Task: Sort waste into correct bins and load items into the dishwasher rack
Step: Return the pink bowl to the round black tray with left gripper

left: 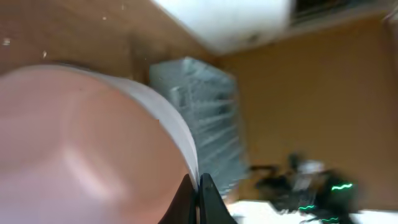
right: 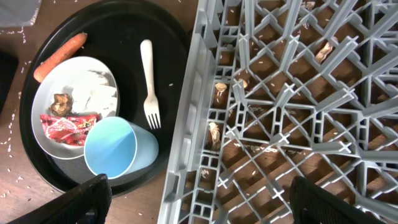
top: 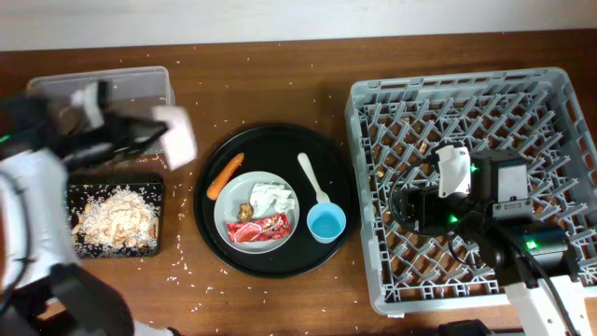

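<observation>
My left gripper [top: 157, 133] is shut on the rim of the small white bowl [top: 179, 136], held tilted above the table between the clear tub [top: 131, 86] and the black tray [top: 157, 187]. In the left wrist view the bowl [left: 81, 137] fills the lower left of the frame, with the jaws [left: 198, 190] pinching its edge. Pale food scraps [top: 117, 217] lie in the black tray. The grey plate [top: 233, 198] holds the tissue [top: 272, 198] and red wrapper [top: 259, 229]. The carrot [top: 225, 175], fork [top: 312, 177] and blue cup [top: 326, 222] lie beside it. My right gripper [top: 406, 210] is open and empty over the rack [top: 466, 93].
The plate, carrot, fork and cup rest on a large round black tray [top: 280, 140]. Rice-like crumbs are scattered on the wooden table and on the rack floor [right: 298, 93]. The right wrist view shows the cup [right: 115, 149] close to the rack's left wall, and its open jaws [right: 205, 208].
</observation>
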Robot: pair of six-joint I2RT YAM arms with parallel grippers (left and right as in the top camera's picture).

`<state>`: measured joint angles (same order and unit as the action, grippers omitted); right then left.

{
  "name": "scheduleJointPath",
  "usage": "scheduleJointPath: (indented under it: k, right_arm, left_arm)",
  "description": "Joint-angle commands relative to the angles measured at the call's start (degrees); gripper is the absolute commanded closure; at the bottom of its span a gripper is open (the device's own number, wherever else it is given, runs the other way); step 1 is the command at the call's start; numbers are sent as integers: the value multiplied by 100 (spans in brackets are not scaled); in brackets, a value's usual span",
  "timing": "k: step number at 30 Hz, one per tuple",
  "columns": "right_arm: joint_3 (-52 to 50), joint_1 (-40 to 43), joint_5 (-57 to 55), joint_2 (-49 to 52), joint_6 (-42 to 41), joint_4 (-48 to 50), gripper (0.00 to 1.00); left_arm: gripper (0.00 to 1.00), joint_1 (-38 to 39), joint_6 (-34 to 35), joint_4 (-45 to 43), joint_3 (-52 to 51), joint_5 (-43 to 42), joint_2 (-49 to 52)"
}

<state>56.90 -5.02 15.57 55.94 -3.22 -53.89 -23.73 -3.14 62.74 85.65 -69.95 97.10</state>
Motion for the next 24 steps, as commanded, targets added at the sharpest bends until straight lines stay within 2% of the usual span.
scheduleJointPath:
  k: [1, 5, 7, 11, 17, 18, 22, 24]
  right_arm:
    - [103, 22, 50, -11, -17, 20, 10]
    - [103, 22, 52, -11, -20, 74, 10]
    - [103, 22, 50, -11, -17, 76, 10]
    - [103, 22, 50, -11, -17, 72, 9]
    - [103, 22, 50, 63, -20, 74, 10]
    - [103, 22, 50, 111, -20, 74, 10]
    - [103, 22, 81, 275, -20, 90, 9]
    - [103, 22, 509, 282, -17, 297, 2]
  left_arm:
    - [99, 1596, 61, -785, 302, 2310, -166]
    - [100, 3818, 55, -1425, 302, 6273, -52]
    - [100, 4557, 44, -1637, 302, 7309, 181]
    - [99, 5171, -42, -1773, 299, 8081, 999]
    - [98, 5281, -35, -1816, 299, 7984, 1681]
    - [86, 5331, -35, -1818, 302, 7984, 1681]
    - [69, 5449, -35, -1779, 326, 7989, 1676]
    - [63, 5383, 31, -1416, 684, 7987, 1663]
